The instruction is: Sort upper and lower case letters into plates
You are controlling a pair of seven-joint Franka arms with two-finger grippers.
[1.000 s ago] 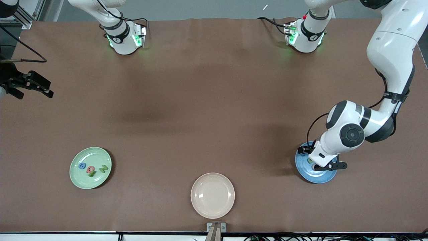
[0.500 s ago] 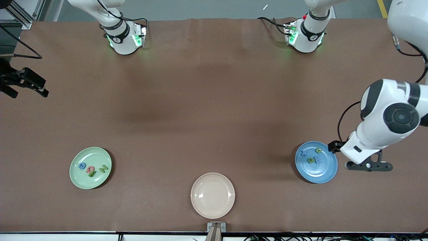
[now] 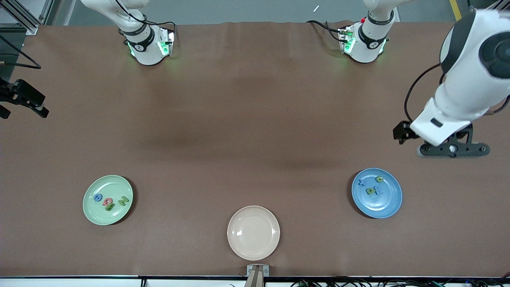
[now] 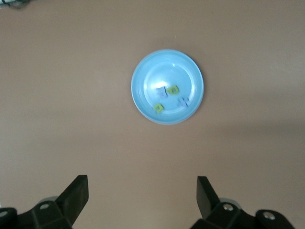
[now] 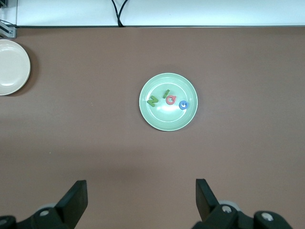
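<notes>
The pale green plate (image 3: 99, 215) lies toward the right arm's end and holds several letters (image 3: 106, 201): blue, red and two green. It also shows in the right wrist view (image 5: 162, 121). The blue plate (image 3: 378, 208) lies toward the left arm's end and holds several letters (image 3: 371, 191), yellow-green and blue; it also shows in the left wrist view (image 4: 157, 71). My left gripper (image 3: 452, 149) (image 4: 142, 183) is open and empty, high over bare table beside the blue plate. My right gripper (image 3: 24, 99) (image 5: 141, 183) is open and empty, over the table's edge at the right arm's end.
An empty cream-beige plate (image 3: 253, 232) lies between the two plates, nearest the front camera; it also shows in the right wrist view (image 5: 12, 67). The two arm bases (image 3: 147, 44) (image 3: 364, 42) stand at the table's top edge. A small bracket (image 3: 257, 273) sits at the front edge.
My left gripper has risen from the blue plate and moved away toward the arms' bases, uncovering the letters in it. My right gripper has drifted slightly outward.
</notes>
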